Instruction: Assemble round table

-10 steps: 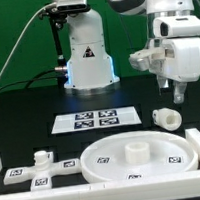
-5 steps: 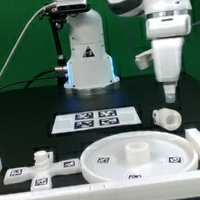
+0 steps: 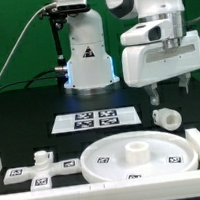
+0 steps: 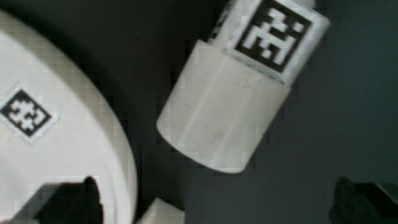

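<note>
**Exterior view.** The arm stands at the exterior view's right, with the gripper hanging above the black worktop. Its fingers are spread wide apart. Nothing is between them and they touch no part.

The leg lies on its side on the worktop, below the gripper and clear of it. It is near the far rim of the disc, towards the exterior view's right. The disc lies flat at the front of the worktop, rim up, with a raised hub at its centre. The foot sits to the exterior view's left of the disc, right up against it, with a short peg standing up. The marker board lies flat behind the disc, in front of the arm's base.

**Wrist view.** The leg lies tilted across the frame, with a tag at one end. A dark strip of worktop separates it from the disc, so the two are near but not touching. Both dark fingertips show at the frame's edge, well apart. The gripper holds nothing.
</note>
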`<state>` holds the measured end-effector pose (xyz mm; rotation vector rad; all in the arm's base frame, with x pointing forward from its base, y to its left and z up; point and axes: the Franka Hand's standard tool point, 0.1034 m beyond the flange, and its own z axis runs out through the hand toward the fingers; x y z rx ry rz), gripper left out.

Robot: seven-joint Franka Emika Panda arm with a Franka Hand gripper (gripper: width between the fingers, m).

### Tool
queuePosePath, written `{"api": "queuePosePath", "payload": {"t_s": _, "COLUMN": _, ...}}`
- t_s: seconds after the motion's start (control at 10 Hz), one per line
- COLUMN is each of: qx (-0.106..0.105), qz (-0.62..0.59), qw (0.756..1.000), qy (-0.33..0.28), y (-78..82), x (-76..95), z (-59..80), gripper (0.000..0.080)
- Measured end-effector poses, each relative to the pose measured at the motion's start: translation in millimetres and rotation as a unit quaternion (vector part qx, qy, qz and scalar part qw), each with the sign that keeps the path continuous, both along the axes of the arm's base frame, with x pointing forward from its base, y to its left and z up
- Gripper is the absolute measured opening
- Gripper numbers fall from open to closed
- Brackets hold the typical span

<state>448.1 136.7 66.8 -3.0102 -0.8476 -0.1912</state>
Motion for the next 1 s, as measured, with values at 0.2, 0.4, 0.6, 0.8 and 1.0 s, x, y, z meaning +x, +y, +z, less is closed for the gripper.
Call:
{"api": "queuePosePath", "payload": {"t_s": 0.2, "qx": 0.008, "qz": -0.100, "qw": 0.995, "qy": 0.023, "y": -2.4, "x": 0.8, "z": -0.3, "gripper": 0.0649}}
{"api": "queuePosePath", "payload": {"t_s": 0.4, "qx": 0.037, "qz": -0.233, "qw": 0.971, "qy": 0.026, "y": 2.0, "x": 8.8, "z": -1.8, "gripper": 0.0649}}
{"api": "queuePosePath", "payload": {"t_s": 0.6, "qx": 0.029, "qz": -0.214, "qw": 0.976, "qy": 0.038, "y": 1.2, "x": 6.6, "z": -3.2, "gripper": 0.0649}}
{"api": "queuePosePath", "payload": {"t_s": 0.8, "qx": 0.024, "qz": -0.211, "qw": 0.976, "qy": 0.046, "y": -1.3, "x": 5.4, "z": -4.3, "gripper": 0.0649}}
{"api": "queuePosePath", "payload": {"t_s": 1.0, "qx": -0.030, "qz": -0.224, "qw": 0.962, "qy": 0.152, "y": -18.1, "x": 12.3, "z": -0.8, "gripper": 0.0649}}
